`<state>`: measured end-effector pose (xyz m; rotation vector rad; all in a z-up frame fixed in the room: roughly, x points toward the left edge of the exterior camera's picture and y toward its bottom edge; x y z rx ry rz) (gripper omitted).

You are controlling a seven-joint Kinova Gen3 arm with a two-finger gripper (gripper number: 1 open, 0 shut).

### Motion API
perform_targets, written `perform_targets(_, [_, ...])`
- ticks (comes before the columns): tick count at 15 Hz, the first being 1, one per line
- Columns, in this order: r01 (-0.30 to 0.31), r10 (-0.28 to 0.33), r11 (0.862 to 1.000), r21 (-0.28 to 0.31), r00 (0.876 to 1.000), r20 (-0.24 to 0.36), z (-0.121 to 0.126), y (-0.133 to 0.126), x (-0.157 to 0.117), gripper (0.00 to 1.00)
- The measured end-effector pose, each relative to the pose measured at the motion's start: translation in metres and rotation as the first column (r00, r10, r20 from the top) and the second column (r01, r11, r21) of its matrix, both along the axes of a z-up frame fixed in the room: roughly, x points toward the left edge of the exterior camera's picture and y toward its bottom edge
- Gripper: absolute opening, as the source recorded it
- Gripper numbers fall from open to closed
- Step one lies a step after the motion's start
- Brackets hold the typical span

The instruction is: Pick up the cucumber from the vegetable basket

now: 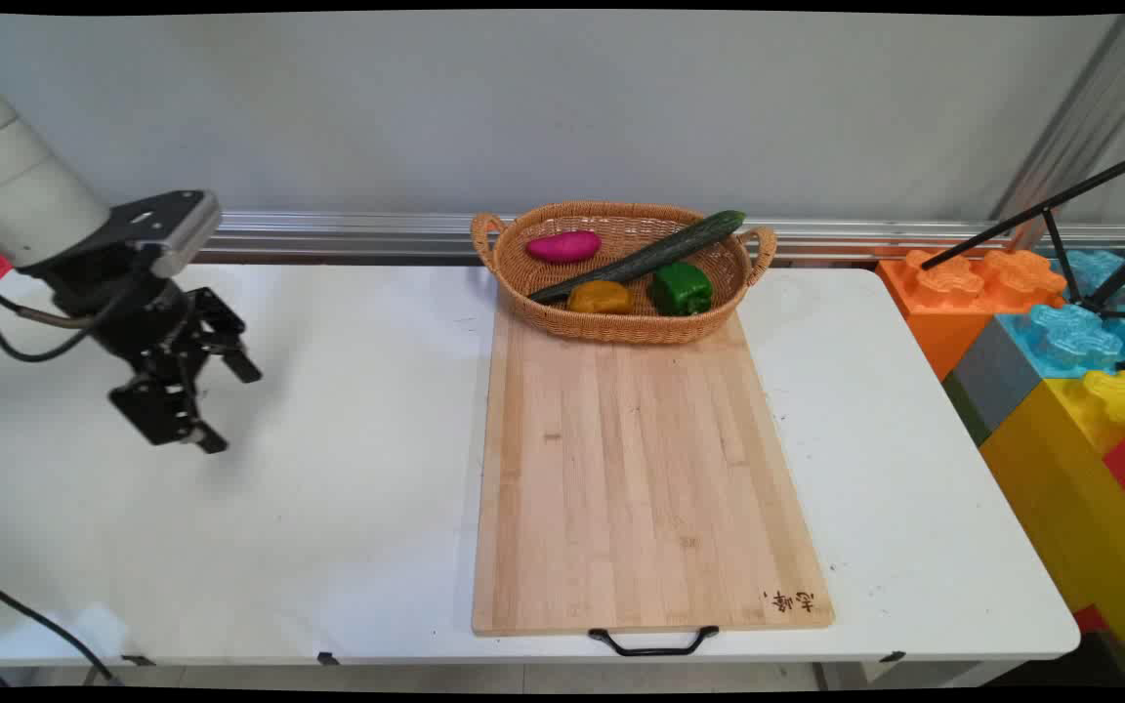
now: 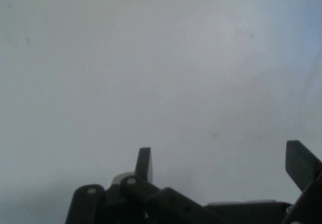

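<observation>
Pincer (image 1: 235,405) hangs w/ fingers apart & empty over bare worktop (image 1: 348,488), well left of cutting board (image 1: 636,469); veg all in basket (image 1: 562,317).

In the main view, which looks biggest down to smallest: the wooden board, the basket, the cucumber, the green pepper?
1. wooden board
2. basket
3. cucumber
4. green pepper

The basket sits farther from the camera, yet the order looks clear.
</observation>
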<state>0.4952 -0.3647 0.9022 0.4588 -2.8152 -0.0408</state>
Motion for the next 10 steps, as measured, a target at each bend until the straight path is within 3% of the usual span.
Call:
perform_targets(5, [-0.014,0.005,0.995,-0.099,0.996,-0.086,-0.003,-0.026,-0.033,1.0])
perform_targets(10, [-0.042,0.015,0.975,-0.219,0.992,-0.121,0.004,-0.074,-0.081,1.0])
